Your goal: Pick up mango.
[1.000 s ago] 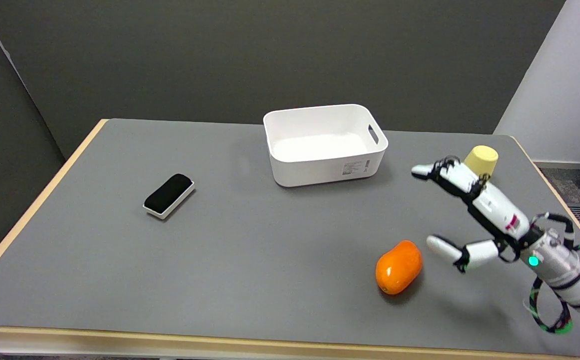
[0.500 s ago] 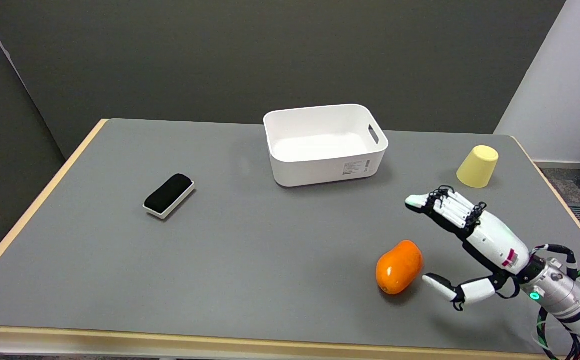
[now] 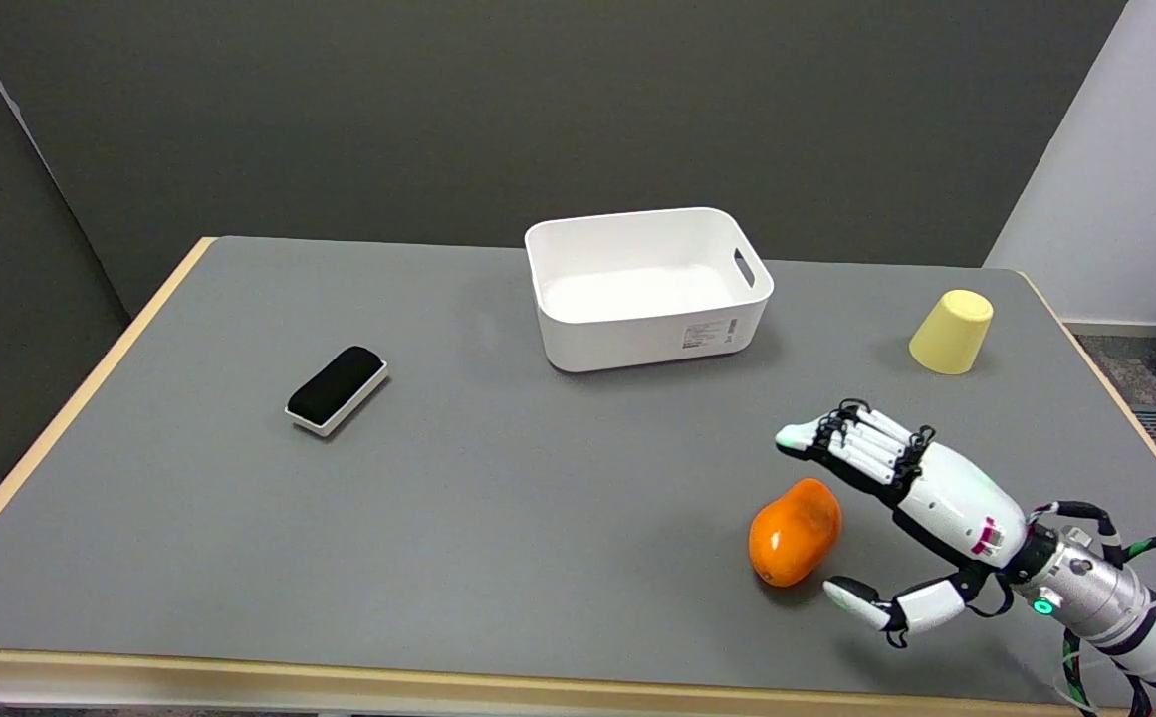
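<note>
Right hand (image 3: 921,518) spread wide and holding nothing: fingers (image 3: 851,446) reach out past the far side of the mango (image 3: 795,532), thumb (image 3: 881,603) extends along its near side, so the fruit sits in the gap between them; contact cannot be told. Mango lies on the grey surface (image 3: 498,498), near its front edge, well in front of the white bin (image 3: 647,287). Yellow cup (image 3: 952,332) stands upside down right of the bin; black eraser (image 3: 336,388) lies well to the bin's left.
</note>
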### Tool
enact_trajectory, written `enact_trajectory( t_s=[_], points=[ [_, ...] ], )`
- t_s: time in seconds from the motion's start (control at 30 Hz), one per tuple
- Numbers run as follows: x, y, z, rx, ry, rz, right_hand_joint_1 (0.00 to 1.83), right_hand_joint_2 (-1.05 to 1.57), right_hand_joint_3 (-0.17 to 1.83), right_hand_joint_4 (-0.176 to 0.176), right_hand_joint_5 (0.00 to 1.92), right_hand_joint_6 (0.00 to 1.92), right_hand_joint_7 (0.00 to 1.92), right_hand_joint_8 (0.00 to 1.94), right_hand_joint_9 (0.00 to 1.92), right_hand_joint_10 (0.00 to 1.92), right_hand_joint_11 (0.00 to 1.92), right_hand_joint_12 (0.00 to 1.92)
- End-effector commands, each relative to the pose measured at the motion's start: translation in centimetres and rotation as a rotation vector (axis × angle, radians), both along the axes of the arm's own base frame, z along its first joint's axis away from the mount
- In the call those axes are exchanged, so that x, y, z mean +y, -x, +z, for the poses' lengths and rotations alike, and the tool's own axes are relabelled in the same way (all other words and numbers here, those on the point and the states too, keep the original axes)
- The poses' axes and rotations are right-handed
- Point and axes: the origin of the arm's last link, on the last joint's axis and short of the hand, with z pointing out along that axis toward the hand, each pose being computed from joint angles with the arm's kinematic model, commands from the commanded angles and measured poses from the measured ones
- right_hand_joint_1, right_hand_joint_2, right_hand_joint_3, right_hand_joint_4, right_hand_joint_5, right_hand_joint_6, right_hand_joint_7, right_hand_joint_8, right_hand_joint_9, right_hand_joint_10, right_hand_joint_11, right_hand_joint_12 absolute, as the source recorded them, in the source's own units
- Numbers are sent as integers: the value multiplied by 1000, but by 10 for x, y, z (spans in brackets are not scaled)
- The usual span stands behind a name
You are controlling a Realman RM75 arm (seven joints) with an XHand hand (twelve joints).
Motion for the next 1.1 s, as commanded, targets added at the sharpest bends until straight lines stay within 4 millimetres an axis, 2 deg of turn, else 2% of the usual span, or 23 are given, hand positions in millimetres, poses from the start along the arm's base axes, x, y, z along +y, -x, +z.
enact_trajectory(
  t_s=[0.03, 0.33, 0.5, 0.77, 0.9, 0.97, 1.03, 1.1],
  points=[
    [-9, 2, -8, 105, -89, -108, 679, 561, 930, -51, 154, 383, 266, 365, 168, 688, 2, 1166],
    [-19, -6, -9, 117, -96, -79, 688, 563, 933, -57, 163, 396, 274, 373, 183, 701, 18, 1182],
    [-30, 8, 6, 162, -36, -134, 694, 568, 936, -52, 188, 416, 297, 383, 201, 714, 36, 1197],
    [-44, 19, 3, 162, -43, -158, 713, 577, 942, -36, 202, 432, 304, 387, 215, 715, 44, 1194],
    [-47, 22, 5, 166, -39, -166, 668, 582, 972, -34, 190, 453, 291, 415, 214, 712, 65, 1135],
    [-47, 22, 4, 164, -40, -166, 719, 579, 944, -34, 202, 433, 303, 386, 216, 713, 45, 1191],
    [-48, 22, 4, 162, -39, -164, 664, 584, 978, -33, 187, 457, 288, 420, 216, 712, 68, 1124],
    [-48, 22, 3, 158, -40, -160, 715, 581, 949, -33, 199, 437, 300, 392, 218, 714, 49, 1179]
  ],
)
